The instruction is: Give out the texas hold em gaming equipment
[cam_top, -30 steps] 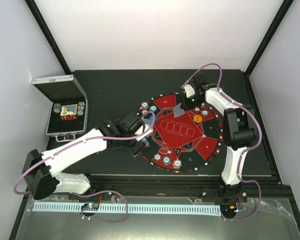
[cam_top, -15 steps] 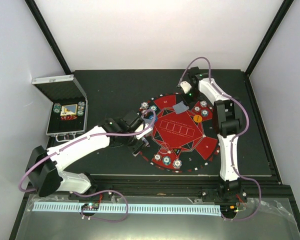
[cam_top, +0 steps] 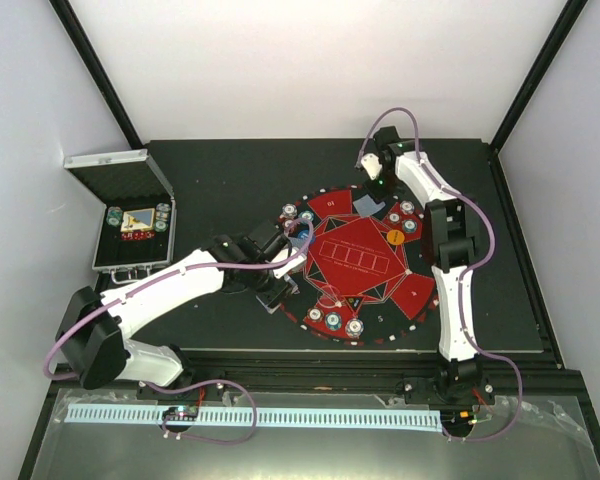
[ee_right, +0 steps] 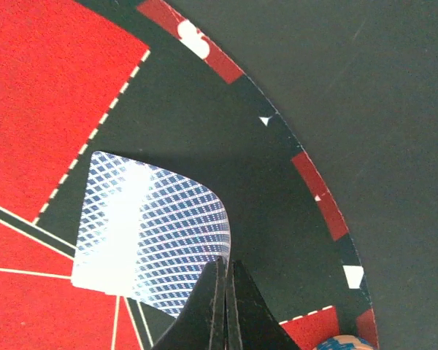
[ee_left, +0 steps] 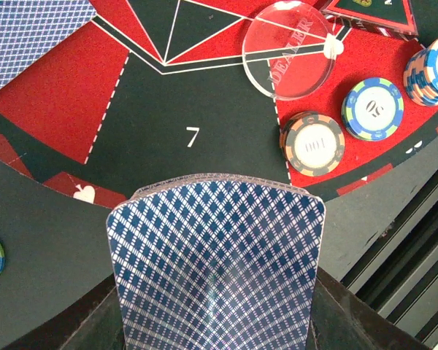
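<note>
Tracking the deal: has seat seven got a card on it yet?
No, the black panel marked 7 is bare, with no card lying on it.

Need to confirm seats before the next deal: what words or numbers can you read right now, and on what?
"7": white, on a black panel of the mat.
"DEALER": on the clear round button.
"100": on the dark chip, seen upside down.
"50": on the blue-green chip.
Print on the mat in the top view: too small to read.
</note>
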You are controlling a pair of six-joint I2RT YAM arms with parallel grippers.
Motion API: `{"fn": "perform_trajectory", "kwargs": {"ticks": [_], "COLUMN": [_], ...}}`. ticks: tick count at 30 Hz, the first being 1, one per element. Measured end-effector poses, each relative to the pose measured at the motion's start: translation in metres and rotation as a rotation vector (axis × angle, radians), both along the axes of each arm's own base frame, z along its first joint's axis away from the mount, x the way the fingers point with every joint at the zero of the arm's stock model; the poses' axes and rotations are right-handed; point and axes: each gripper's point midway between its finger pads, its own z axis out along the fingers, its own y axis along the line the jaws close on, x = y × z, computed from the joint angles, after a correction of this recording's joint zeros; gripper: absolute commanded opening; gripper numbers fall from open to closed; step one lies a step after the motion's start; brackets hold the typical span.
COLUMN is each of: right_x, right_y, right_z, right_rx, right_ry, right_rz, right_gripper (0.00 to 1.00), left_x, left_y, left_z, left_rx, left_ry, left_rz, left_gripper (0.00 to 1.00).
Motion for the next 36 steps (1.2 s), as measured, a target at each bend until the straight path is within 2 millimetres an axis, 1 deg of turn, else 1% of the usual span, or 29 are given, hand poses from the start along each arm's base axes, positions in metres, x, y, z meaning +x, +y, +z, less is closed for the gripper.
{"fn": "perform_trajectory", "kwargs": {"ticks": [5,11,18,20,22,24,26,27,28,29,30,32,33,34,35,36], "right_x": [0.003,0.01,0.012,0.009,0.002,-0.011,-0.029,-0.041,-0.05,-0.06,-0.078,-0.109,-0.127,-0.144,-0.16,-0.175], "right_y": [-0.006,-0.007,-0.011,-0.012,-0.013,-0.013,-0.01,-0.008,-0.006,-0.002,0.0,0.003,0.006,0.009,0.012,0.015], "right_z": [-0.009,-0.007,-0.006,-0.004,0.003,0.018,0.047,0.073,0.091,0.116,0.141,0.181,0.195,0.204,0.207,0.203], "right_rx": [-0.039,-0.048,-0.069,-0.067,-0.055,-0.024,0.041,0.094,0.134,0.198,0.264,0.387,0.452,0.514,0.574,0.623], "right_ry": [-0.001,-0.031,-0.051,-0.052,-0.058,-0.07,-0.107,-0.144,-0.171,-0.23,-0.281,-0.363,-0.392,-0.411,-0.414,-0.395], "right_rz": [-0.006,-0.013,-0.027,-0.035,-0.054,-0.077,-0.102,-0.116,-0.133,-0.143,-0.15,-0.168,-0.17,-0.171,-0.172,-0.177], "right_gripper": [0.2,0.27,0.47,0.54,0.62,0.69,0.78,0.81,0.83,0.84,0.86,0.88,0.88,0.88,0.88,0.88], "left_x": [0.0,0.0,0.0,0.0,0.0,0.0,-0.001,-0.001,-0.001,-0.001,-0.002,-0.003,-0.004,-0.005,-0.007,-0.01], "left_y": [0.0,0.0,0.0,0.0,0.0,0.0,-0.001,-0.001,-0.001,-0.002,-0.003,-0.004,-0.005,-0.006,-0.007,-0.009], "left_z": [-0.001,-0.001,-0.001,-0.001,-0.001,-0.001,-0.001,0.0,0.0,0.0,0.001,0.003,0.004,0.006,0.008,0.009], "left_rx": [0.001,0.001,0.001,0.001,0.001,0.0,-0.001,-0.003,-0.007,-0.011,-0.014,-0.022,-0.028,-0.034,-0.04,-0.047], "left_ry": [0.003,0.003,0.003,0.003,0.003,0.004,0.005,0.006,0.006,0.007,0.008,0.007,0.004,0.001,-0.002,-0.005], "left_rz": [-0.001,0.0,0.0,0.0,0.0,-0.001,-0.001,-0.003,-0.004,-0.006,-0.008,-0.013,-0.017,-0.023,-0.03,-0.04], "left_gripper": [0.54,0.54,0.54,0.54,0.54,0.53,0.53,0.52,0.52,0.52,0.53,0.53,0.53,0.53,0.53,0.53]}}
